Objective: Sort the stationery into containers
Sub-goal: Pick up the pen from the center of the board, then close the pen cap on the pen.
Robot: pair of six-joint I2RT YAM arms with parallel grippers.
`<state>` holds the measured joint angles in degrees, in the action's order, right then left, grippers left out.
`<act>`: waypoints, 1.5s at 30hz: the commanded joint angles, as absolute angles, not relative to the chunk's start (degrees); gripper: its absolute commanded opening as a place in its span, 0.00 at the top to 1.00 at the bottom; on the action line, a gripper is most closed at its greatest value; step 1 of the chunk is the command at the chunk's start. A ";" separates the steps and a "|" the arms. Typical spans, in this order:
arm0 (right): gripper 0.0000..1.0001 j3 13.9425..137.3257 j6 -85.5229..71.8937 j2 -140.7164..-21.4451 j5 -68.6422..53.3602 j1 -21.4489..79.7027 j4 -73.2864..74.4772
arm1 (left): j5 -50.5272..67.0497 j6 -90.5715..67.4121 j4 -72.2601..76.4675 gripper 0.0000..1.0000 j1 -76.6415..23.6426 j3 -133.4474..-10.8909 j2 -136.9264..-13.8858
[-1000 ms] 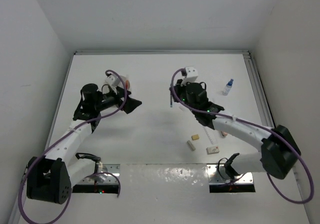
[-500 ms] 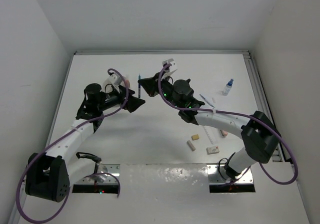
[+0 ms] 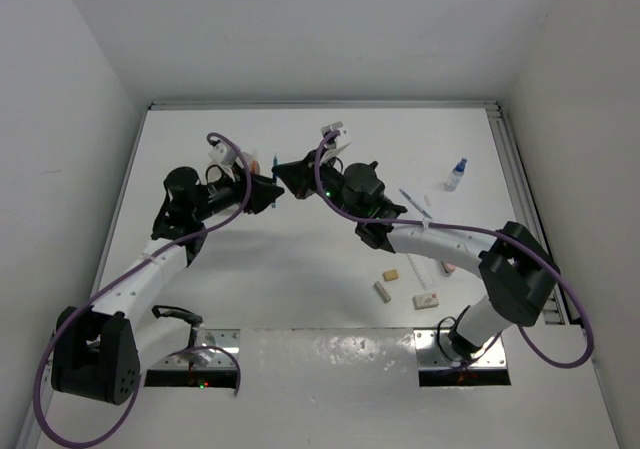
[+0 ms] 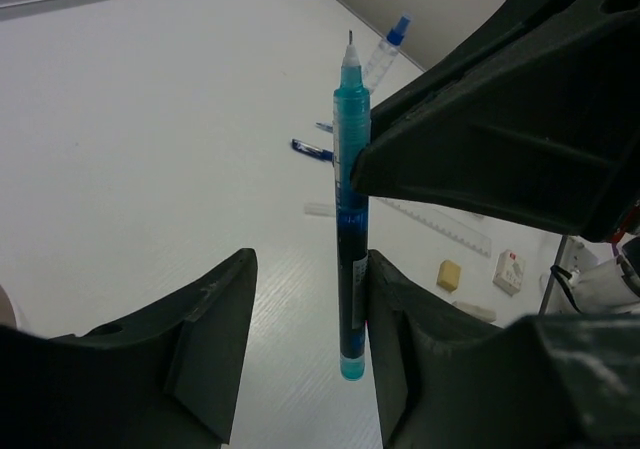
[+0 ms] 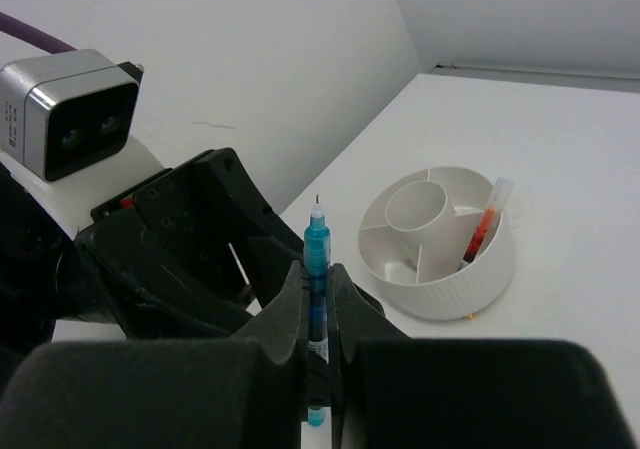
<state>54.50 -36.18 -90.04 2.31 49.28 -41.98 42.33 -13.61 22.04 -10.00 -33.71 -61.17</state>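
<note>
A thin blue pen (image 5: 317,254) stands upright in my right gripper (image 5: 317,281), which is shut on its middle. In the left wrist view the same blue pen (image 4: 350,179) hangs between the fingers of my left gripper (image 4: 310,269). It rests against the right finger, and a gap separates it from the left finger (image 4: 215,319), so the jaws stand partly open. From above, the two grippers meet at the pen (image 3: 274,182) at the back left. The white round tub (image 5: 440,279) stands just behind, with a red-orange pen (image 5: 478,234) leaning in one compartment.
A blue-capped bottle (image 3: 456,174) stands at the back right. A clear ruler (image 4: 440,219) and another blue pen (image 4: 312,150) lie mid-table. A tan eraser (image 3: 391,273), two white erasers (image 3: 382,291) (image 3: 426,298) and a pink eraser (image 3: 447,267) lie nearer the right arm.
The right arm swung left, carrying the blue pen to the left gripper. The left gripper's jaws narrowed around the pen's lower end.
</note>
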 commanded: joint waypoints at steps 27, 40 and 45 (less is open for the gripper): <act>0.29 61.25 -13.29 -84.80 -8.89 28.66 15.44 | 20.39 -7.12 0.71 1.00 -4.66 -33.58 -55.81; 0.53 80.59 4.39 -111.78 4.22 30.94 37.53 | 19.16 -5.54 0.18 1.00 -4.40 -32.08 -54.05; 0.52 79.98 6.15 -114.78 3.34 30.94 35.25 | 19.16 -5.18 0.18 1.00 -4.04 -32.43 -54.67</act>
